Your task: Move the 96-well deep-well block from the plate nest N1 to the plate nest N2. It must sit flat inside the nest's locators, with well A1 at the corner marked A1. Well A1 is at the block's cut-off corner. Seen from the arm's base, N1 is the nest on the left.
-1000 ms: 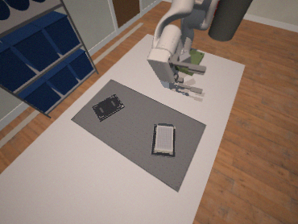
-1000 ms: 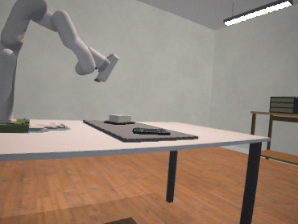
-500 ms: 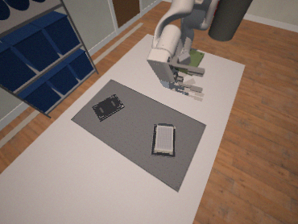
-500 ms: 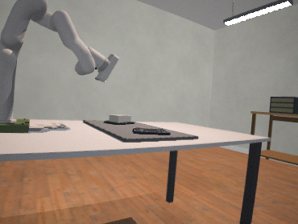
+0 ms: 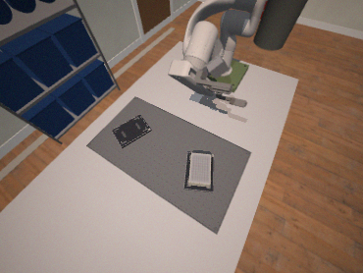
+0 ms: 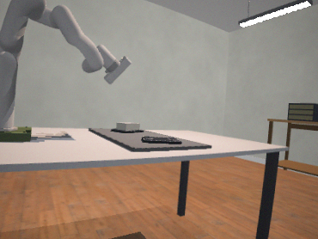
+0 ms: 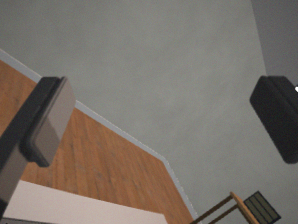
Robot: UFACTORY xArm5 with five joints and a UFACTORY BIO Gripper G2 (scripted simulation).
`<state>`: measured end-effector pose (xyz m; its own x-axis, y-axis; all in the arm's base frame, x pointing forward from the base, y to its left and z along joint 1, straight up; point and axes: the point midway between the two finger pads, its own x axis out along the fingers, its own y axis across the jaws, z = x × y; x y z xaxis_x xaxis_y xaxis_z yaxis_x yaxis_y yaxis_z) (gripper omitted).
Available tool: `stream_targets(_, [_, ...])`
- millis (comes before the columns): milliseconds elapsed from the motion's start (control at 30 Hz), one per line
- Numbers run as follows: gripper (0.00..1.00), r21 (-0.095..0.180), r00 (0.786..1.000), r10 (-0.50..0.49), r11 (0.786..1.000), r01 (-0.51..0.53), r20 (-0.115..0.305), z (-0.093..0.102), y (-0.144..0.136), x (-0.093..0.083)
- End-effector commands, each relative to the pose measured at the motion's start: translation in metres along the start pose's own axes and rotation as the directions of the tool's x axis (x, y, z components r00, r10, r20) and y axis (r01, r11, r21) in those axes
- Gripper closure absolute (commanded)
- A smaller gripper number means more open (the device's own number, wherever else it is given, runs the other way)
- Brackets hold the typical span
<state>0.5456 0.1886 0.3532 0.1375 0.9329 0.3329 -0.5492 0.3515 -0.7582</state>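
Observation:
The white deep-well block [image 5: 200, 169] [image 6: 128, 125] sits upright in the dark nest N1 [image 5: 186, 183] [image 6: 114, 130]; it looks level. Its cut-off corner is too small to make out. The dark nest N2 [image 5: 131, 131] [image 6: 162, 138] holds nothing; its A1 mark cannot be read. My gripper [image 5: 238, 95] [image 6: 119, 70] [image 7: 162, 120] is open, its fingers apart with nothing between them. It hangs high above the table, on the arm-base side of the mat, and is tilted, so the wrist view shows mostly wall and floor. Neither nest nor the block shows in the wrist view.
Both nests stand on the grey mat [image 5: 162, 162] [image 6: 107, 134] on the white table [image 5: 64, 211] [image 6: 51, 156]. A green base plate [image 5: 238, 76] [image 6: 16, 135] lies under the arm. Blue bins [image 5: 46, 49] stand on a rack beside the table. A dark column [image 5: 280, 25] hangs near the arm.

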Motion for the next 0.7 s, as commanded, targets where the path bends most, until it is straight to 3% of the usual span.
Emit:
stream_targets(0, [0.63, 0.067, 0.995, -0.089, 0.994, 0.091, -0.041, -0.003, -0.016, -0.002])
stream_targets(100, [0.63, 0.108, 0.985, -0.155, 0.981, 0.163, -0.079, -0.006, -0.027, -0.006])
stream_targets(133, [0.63, 0.108, 0.985, -0.155, 0.981, 0.163, -0.079, -0.006, -0.027, -0.007])
stream_targets(300, [0.63, 0.167, 0.952, -0.264, 0.943, 0.289, -0.158, -0.012, -0.045, -0.017])
stream_targets(400, [0.63, 0.192, 0.924, -0.321, 0.913, 0.360, -0.209, -0.015, -0.054, -0.025])
stream_targets(467, [0.63, 0.192, 0.924, -0.321, 0.913, 0.360, -0.209, -0.015, -0.054, -0.025])
stream_targets(667, [0.63, 0.223, 0.840, -0.429, 0.830, 0.511, -0.331, -0.019, -0.069, -0.043])
